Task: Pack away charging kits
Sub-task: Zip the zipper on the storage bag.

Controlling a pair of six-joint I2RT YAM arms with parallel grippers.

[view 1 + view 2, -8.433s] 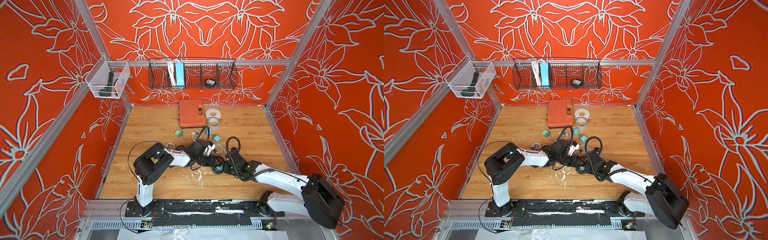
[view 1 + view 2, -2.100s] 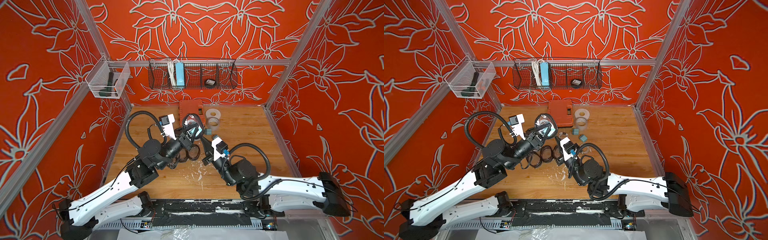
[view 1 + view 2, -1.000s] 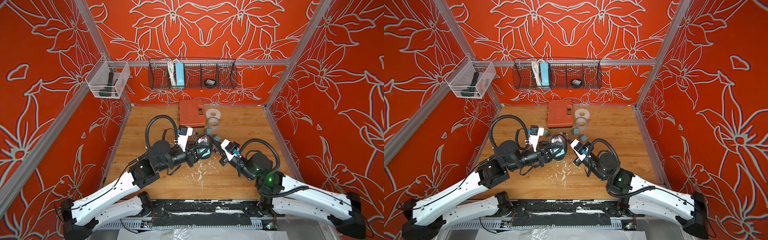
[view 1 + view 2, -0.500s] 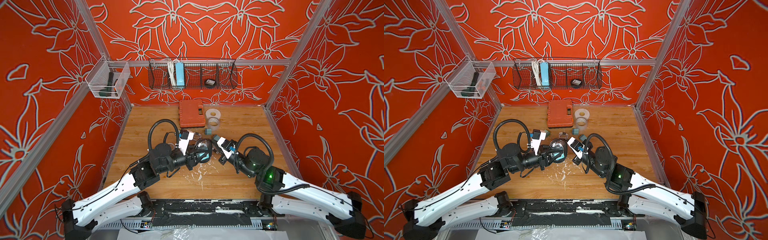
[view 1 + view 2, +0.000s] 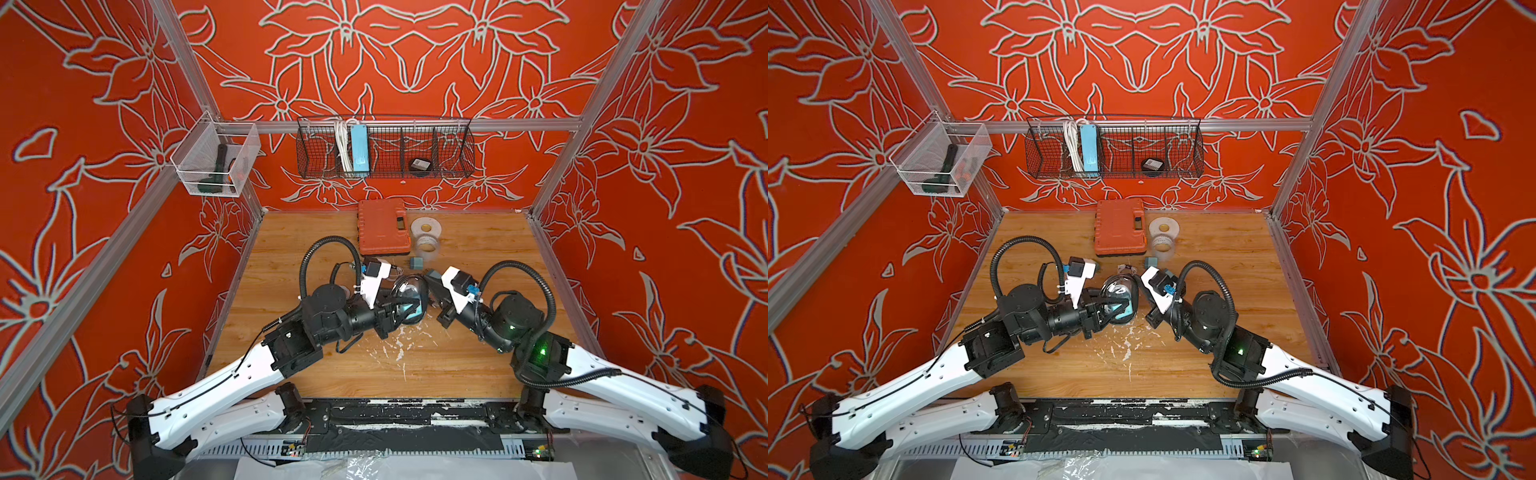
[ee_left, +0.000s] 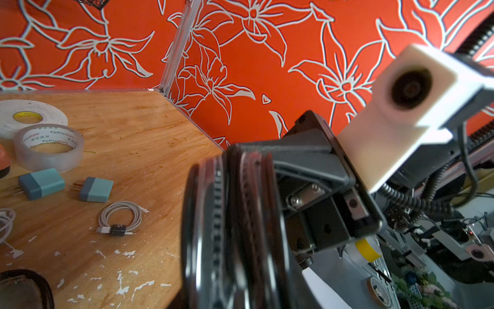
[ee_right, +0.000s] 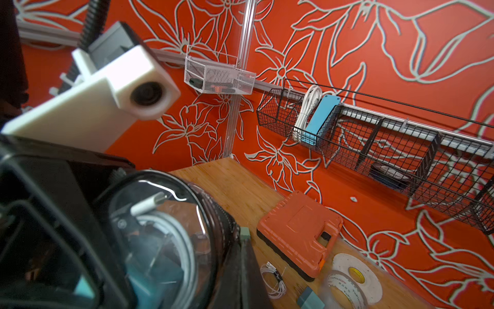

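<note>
Clasped by the left gripper (image 5: 392, 309) above the middle of the table (image 5: 457, 365), the oval, black-rimmed, clear-faced pouch (image 5: 409, 291), teal plug (image 7: 160, 278) and white cable (image 7: 148, 204) inside, could be wrenched loose and spilled if pulled by the right gripper (image 5: 431, 296), pinched tight at its rim, perhaps on the zip (image 6: 217, 203).

The clear tape roll (image 6: 48, 160) reads "YuPinBOPP" repeatedly around its inner core.
</note>
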